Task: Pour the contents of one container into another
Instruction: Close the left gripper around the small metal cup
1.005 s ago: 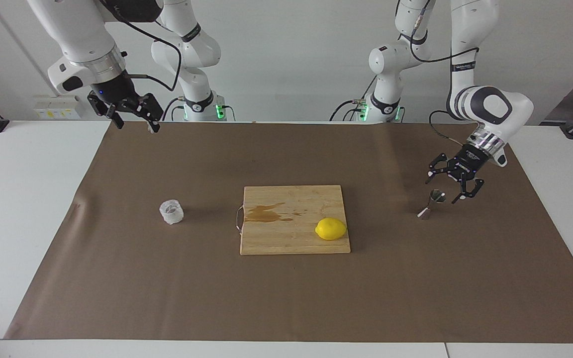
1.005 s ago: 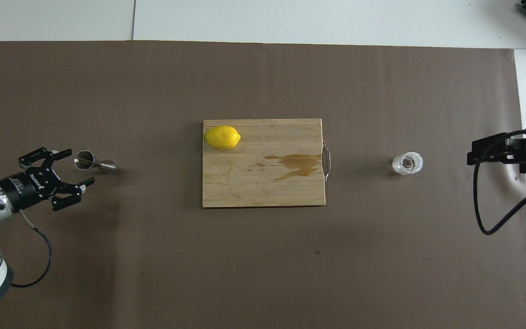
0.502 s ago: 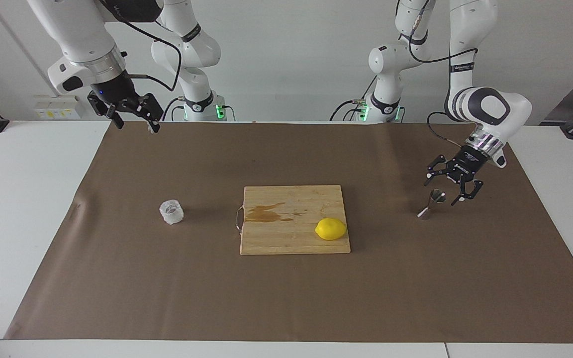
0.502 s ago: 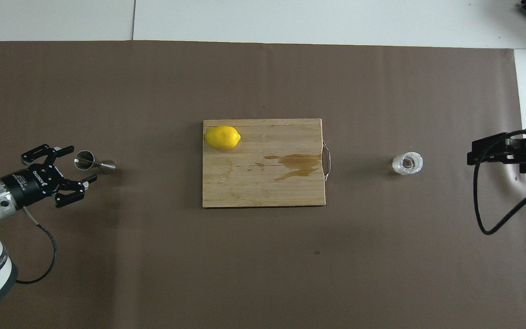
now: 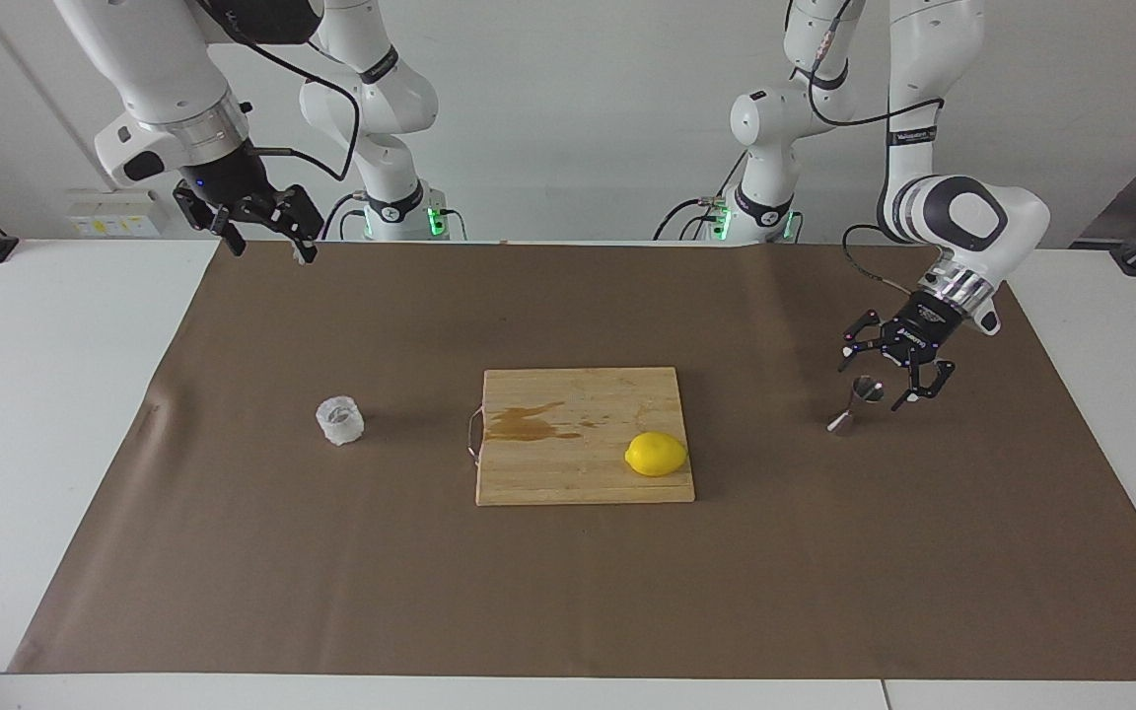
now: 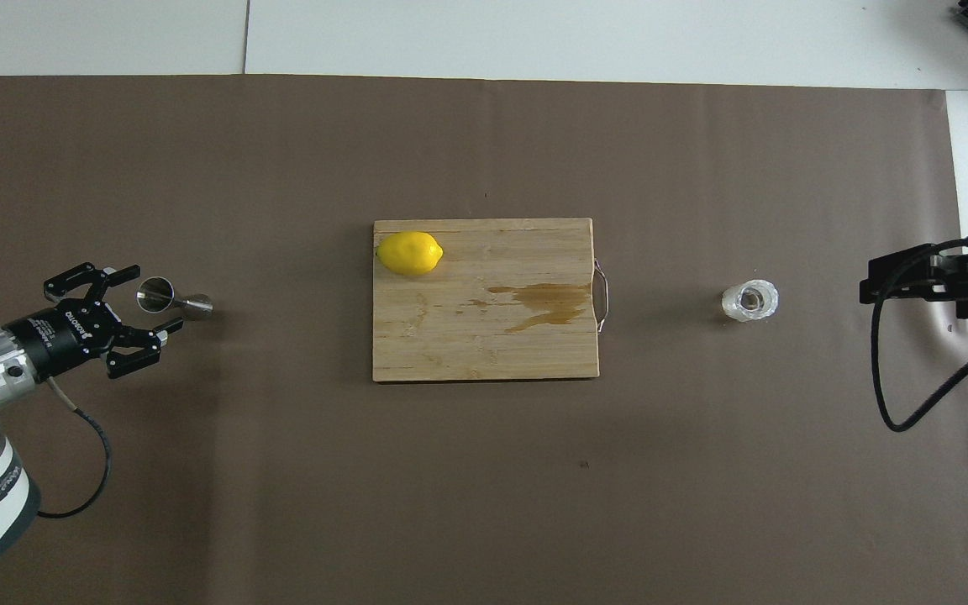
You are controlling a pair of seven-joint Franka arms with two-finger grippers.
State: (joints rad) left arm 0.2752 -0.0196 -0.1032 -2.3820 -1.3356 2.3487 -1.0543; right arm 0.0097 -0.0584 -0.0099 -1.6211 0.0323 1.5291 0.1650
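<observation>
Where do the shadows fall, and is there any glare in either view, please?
Facing view: soft shadow beside the clear cup toward the cutting board; faint one by the jigger. Overhead view: bright glints on the jigger, a dim shadow beside it; lighting even, no strong glare.

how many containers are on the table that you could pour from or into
2: a clear cup on the brown mat toward the right arm's end, and a steel jigger toward the left arm's end. None appears hidden.

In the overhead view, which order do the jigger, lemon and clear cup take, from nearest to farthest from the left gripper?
From the open left gripper:
1. Jigger, just beside it.
2. Lemon, on the cutting board.
3. Clear cup, toward the right arm's end.
</observation>
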